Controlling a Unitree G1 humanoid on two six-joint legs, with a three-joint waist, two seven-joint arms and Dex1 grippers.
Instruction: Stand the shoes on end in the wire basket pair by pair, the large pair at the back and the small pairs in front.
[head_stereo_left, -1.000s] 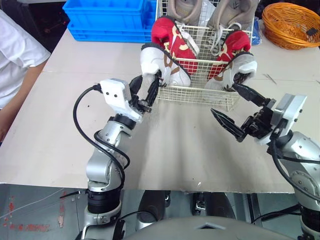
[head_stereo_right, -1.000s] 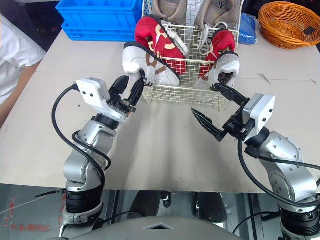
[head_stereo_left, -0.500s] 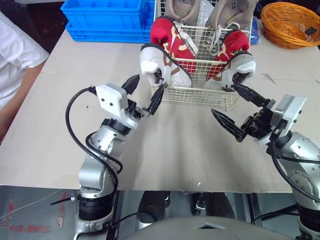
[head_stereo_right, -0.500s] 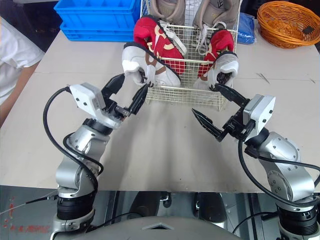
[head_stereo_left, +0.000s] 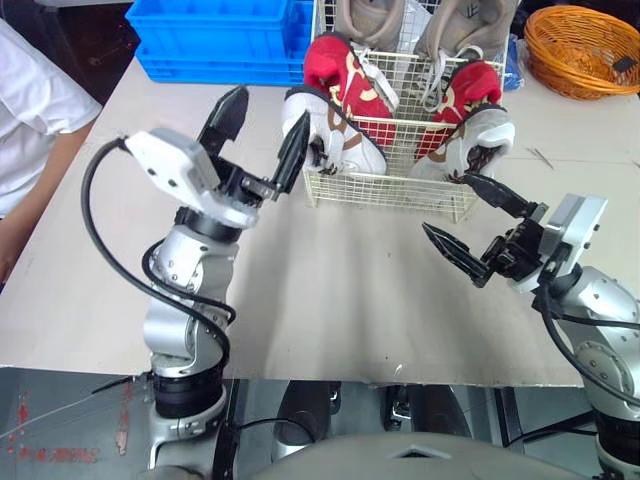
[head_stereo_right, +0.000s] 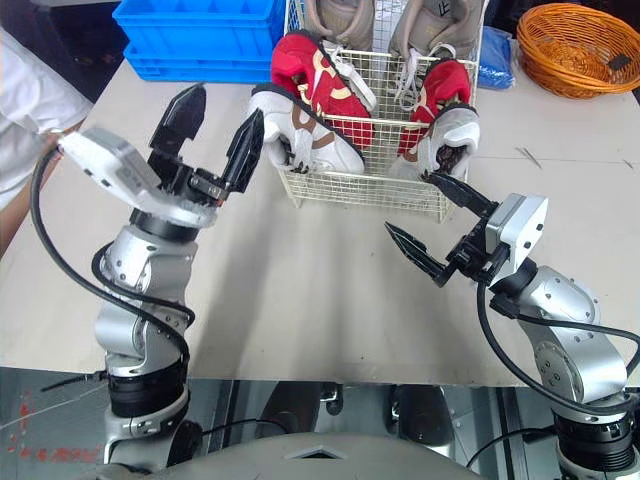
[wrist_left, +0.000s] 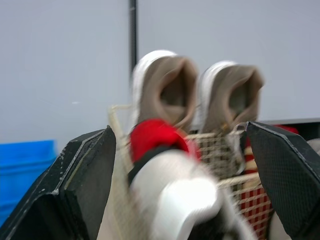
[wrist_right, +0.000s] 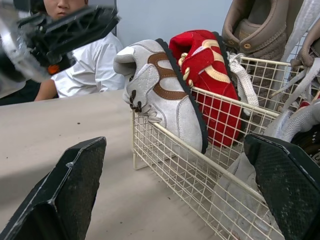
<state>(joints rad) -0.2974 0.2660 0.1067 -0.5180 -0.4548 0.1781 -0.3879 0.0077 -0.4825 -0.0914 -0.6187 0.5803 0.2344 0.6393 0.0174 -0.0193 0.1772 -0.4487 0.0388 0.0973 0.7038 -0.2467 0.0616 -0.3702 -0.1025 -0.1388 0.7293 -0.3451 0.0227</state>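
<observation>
The wire basket (head_stereo_left: 385, 185) stands at the table's back centre. The large beige pair (wrist_left: 165, 90) stands on end at its rear. In front of them are two red shoes (head_stereo_left: 345, 75) and two white shoes. The left white shoe (head_stereo_left: 325, 130) leans out over the basket's front left corner; the right white shoe (head_stereo_left: 470, 145) leans against the front wall. My left gripper (head_stereo_left: 270, 105) is open, raised just left of the left white shoe, holding nothing. My right gripper (head_stereo_left: 449, 204) is open, well above the table in front of the basket's right corner.
A blue crate (head_stereo_left: 215, 35) sits at the back left and an orange woven basket (head_stereo_left: 585, 45) at the back right. A person in a white shirt (head_stereo_left: 30, 120) is at the table's left side. Bare tabletop (head_stereo_left: 340, 280) lies between the basket and the front edge.
My left gripper let go of the left white shoe, opened wide and rose up and back to the left. The shoe stays leaning on the basket corner. My right arm barely moved.
</observation>
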